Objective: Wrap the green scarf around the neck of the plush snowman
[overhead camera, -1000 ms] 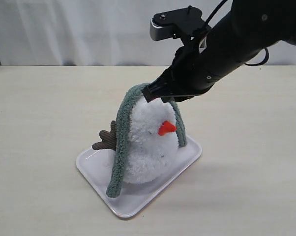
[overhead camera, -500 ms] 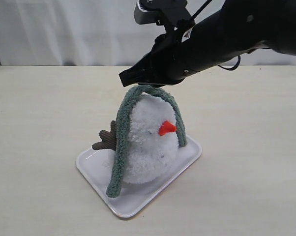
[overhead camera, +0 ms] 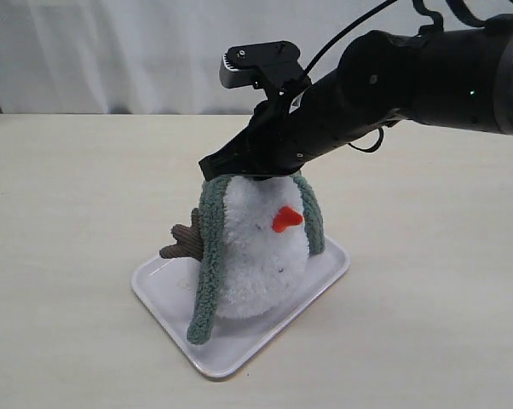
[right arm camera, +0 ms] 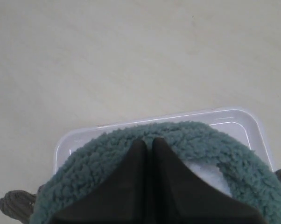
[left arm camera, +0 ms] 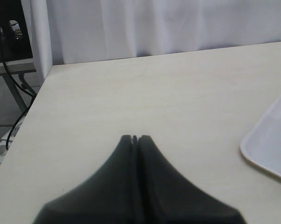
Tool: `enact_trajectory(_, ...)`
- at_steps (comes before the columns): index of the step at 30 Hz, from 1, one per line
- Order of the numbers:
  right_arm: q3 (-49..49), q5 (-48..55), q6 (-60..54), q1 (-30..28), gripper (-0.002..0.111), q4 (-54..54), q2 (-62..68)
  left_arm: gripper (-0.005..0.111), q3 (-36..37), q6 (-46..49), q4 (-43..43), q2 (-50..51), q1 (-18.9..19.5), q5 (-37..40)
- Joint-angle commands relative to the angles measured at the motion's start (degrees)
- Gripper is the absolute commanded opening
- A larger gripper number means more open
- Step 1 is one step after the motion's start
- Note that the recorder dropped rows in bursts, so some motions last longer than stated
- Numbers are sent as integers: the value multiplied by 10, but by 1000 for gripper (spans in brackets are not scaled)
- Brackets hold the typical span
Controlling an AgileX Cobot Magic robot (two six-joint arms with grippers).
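Note:
The plush snowman (overhead camera: pixel 256 247) stands on a pale tray (overhead camera: pixel 167 294), its orange nose (overhead camera: pixel 288 219) facing right. The green scarf (overhead camera: pixel 210 256) lies over the top of its head and hangs down both sides, not at the neck crease. My right gripper (overhead camera: pixel 205 167) sits low over the head. In the right wrist view that gripper (right arm camera: pixel 147 140) is shut, tips against the scarf (right arm camera: pixel 84 177), with no fleece showing between the fingers. White fluff (right arm camera: pixel 206 170) shows under the scarf's loop. My left gripper (left arm camera: pixel 135 137) is shut and holds nothing, above bare table.
A brown twig arm (overhead camera: pixel 184 241) sticks out at the snowman's left side. The tray's rim (right arm camera: pixel 238 119) shows beyond the scarf, and one corner of it (left arm camera: pixel 271 149) enters the left wrist view. Beige tabletop surrounds the tray; a white curtain hangs behind.
My right arm moved left, rose, then came down over the head. The scarf's loose arch now lies flatter and tighter against the snowman's head.

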Motion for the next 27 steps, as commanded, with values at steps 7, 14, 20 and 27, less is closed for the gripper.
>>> enact_trajectory(7, 0, 13, 0, 0, 4, -1, 19, 0, 2, -1, 0, -1, 1, -9)
enact_trajectory(14, 0, 13, -10, 0, 4, -1, -22, 0, 2, -1, 0, -1, 1, -9)
enact_trajectory(20, 0, 49, -20, 0, 4, -1, -61, 0, 2, -1, 0, -1, 1, -9)
enact_trajectory(27, 0, 67, -56, 47, 4, -1, -82, 0, 2, -1, 0, -1, 1, -9)
